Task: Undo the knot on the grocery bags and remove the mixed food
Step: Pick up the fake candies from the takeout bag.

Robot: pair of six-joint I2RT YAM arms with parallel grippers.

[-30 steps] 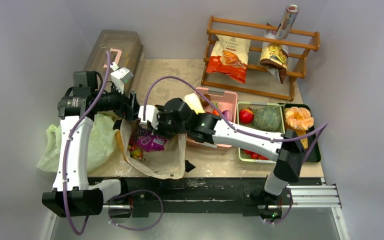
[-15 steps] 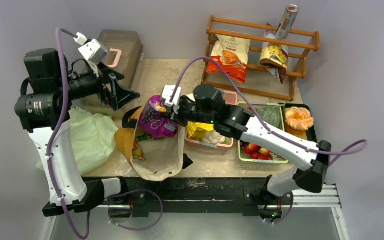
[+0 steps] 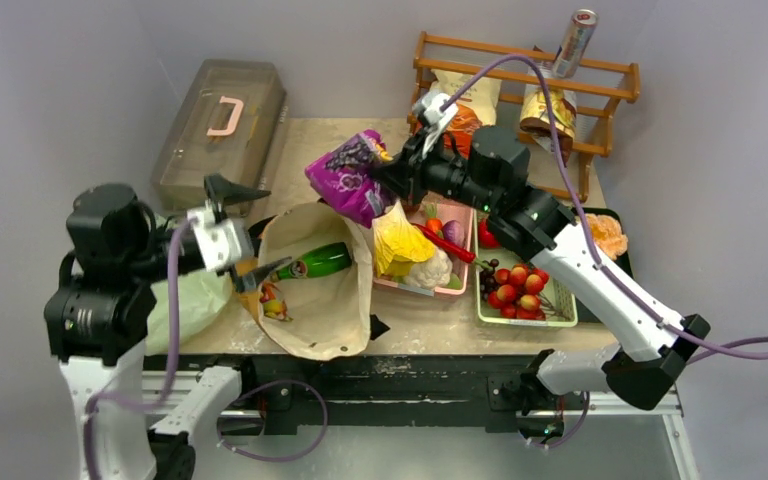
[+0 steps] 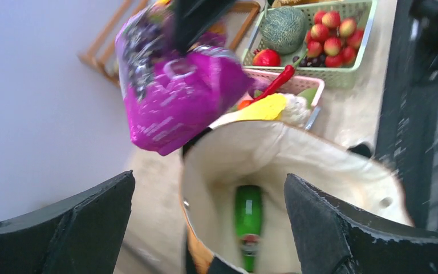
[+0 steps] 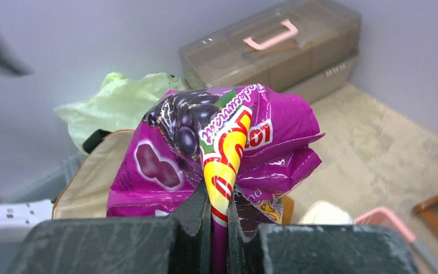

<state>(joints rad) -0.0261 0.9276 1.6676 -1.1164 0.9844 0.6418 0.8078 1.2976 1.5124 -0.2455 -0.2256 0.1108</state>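
My right gripper (image 3: 385, 180) is shut on a purple snack packet (image 3: 348, 176), held in the air above the far rim of the mustard-brown tote (image 3: 300, 335). In the right wrist view the packet (image 5: 205, 142) is pinched by a fold between the fingers (image 5: 201, 220). A green bottle (image 3: 312, 262) lies inside the tote on the cream lining (image 4: 296, 154). My left gripper (image 3: 250, 232) stands wide open and empty at the tote's left rim, looking down at the bottle (image 4: 248, 220). The pale-green plastic bag (image 3: 198, 300) lies crumpled left of the tote; its knot is hidden.
A pink basket (image 3: 462, 192) holds yellow cabbage (image 3: 398, 245), cauliflower and a red chilli (image 3: 447, 246). A green basket (image 3: 557, 318) holds red fruits and grapes. A wooden rack (image 3: 520, 110) with chip bags and a can stands at the back, a lidded box (image 3: 222, 125) back left.
My right gripper has lifted the purple packet out of the tote, up and toward the back right. The left gripper opened wider and rose and turned at the tote's rim. The green bottle now shows.
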